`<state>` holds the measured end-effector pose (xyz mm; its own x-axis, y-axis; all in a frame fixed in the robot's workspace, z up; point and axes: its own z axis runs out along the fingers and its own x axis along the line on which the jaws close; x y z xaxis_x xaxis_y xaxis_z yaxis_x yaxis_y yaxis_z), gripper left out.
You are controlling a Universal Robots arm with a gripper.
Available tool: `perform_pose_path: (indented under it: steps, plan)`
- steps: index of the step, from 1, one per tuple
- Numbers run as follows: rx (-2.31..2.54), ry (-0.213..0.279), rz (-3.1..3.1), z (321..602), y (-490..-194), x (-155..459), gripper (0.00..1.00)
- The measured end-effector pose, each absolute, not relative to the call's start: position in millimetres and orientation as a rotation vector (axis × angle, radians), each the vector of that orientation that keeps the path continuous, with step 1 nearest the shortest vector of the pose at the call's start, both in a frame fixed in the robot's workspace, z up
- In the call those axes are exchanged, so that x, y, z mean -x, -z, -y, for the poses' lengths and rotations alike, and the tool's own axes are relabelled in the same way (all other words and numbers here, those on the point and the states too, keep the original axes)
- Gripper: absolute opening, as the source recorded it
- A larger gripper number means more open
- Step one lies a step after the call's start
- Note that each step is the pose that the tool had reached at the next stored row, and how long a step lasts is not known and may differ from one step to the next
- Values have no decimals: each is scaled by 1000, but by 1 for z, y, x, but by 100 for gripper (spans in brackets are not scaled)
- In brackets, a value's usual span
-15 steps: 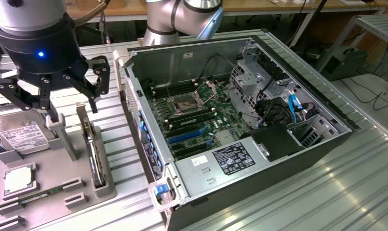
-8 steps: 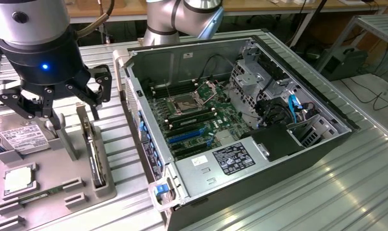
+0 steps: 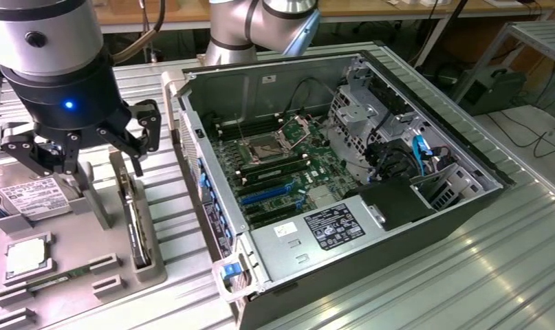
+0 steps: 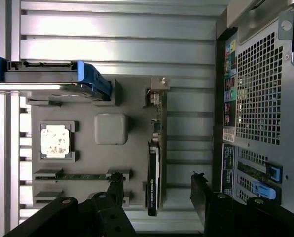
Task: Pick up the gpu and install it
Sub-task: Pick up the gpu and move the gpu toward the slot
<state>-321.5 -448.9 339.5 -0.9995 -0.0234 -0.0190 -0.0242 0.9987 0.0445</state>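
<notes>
Early stage: the black two-fingered gripper (image 3: pixel 103 163) hangs with jaws spread wide over the thin green-and-black gpu (image 3: pixel 132 210) - ungrasped, standing on edge in the grey holder tray (image 3: pixel 80 237); the open metal computer case (image 3: pixel 258 89) awaits it - blue slots (image 3: pixel 263 194) look bare.

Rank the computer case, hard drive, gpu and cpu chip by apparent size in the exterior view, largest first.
1. computer case, by far the largest.
2. gpu and hard drive: no sure ranking, as the gpu stands edge-on, long but thin, and the hard drive is partly covered.
3. cpu chip, smallest.
</notes>
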Motion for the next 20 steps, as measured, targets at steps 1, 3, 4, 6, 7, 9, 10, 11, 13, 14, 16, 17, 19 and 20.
perform_pose_path:
  steps: [1, 3, 4, 6, 7, 9, 10, 11, 13, 14, 16, 17, 19, 20]
  plan:
    - [38, -70, -3122, 449, -338, 321, 66]
    - [40, -70, -3122, 449, -336, 321, 66]
    - [41, -70, -3122, 449, -335, 321, 66]
    - [46, -70, -3123, 449, -329, 321, 66]
    - [48, -70, -3123, 449, -327, 321, 66]
    - [51, -70, -3124, 449, -324, 321, 66]
    - [53, -70, -3124, 449, -322, 321, 66]
    - [55, -70, -3124, 449, -320, 321, 66]
    - [59, -70, -3124, 450, -316, 321, 66]
    - [60, -70, -3124, 450, -314, 321, 66]
    - [63, -70, -3125, 453, -311, 321, 66]
    - [64, -70, -3124, 454, -309, 321, 66]
    - [67, -70, -3125, 454, -305, 322, 66]
    - [69, -70, -3125, 454, -302, 321, 66]
